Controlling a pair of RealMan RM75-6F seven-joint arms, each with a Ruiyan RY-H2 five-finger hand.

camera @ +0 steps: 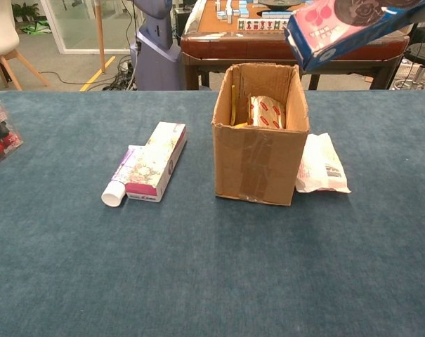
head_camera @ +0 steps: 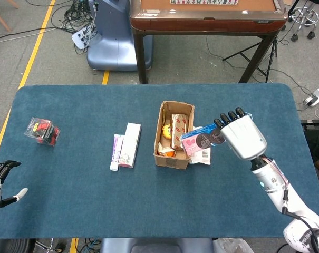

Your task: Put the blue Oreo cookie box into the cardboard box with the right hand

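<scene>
My right hand (head_camera: pixel 242 136) grips the blue Oreo cookie box (head_camera: pixel 202 139) high above the table. The box has a pink end and dark cookie pictures. In the chest view the Oreo box (camera: pixel 342 27) tilts across the top right corner, above and just right of the cardboard box (camera: pixel 260 163); the hand itself is out of that frame. The cardboard box (head_camera: pixel 165 158) stands open in the middle of the blue table, with wrapped snacks inside. My left hand (head_camera: pixel 0 182) hovers above the table's left edge, fingers apart, holding nothing.
A white packet (camera: pixel 321 164) lies against the cardboard box's right side. A toothpaste tube and its carton (head_camera: pixel 125 144) lie to the left of the cardboard box. A clear case with red contents (head_camera: pixel 41 130) sits far left. A brown table (head_camera: pixel 206 16) stands behind.
</scene>
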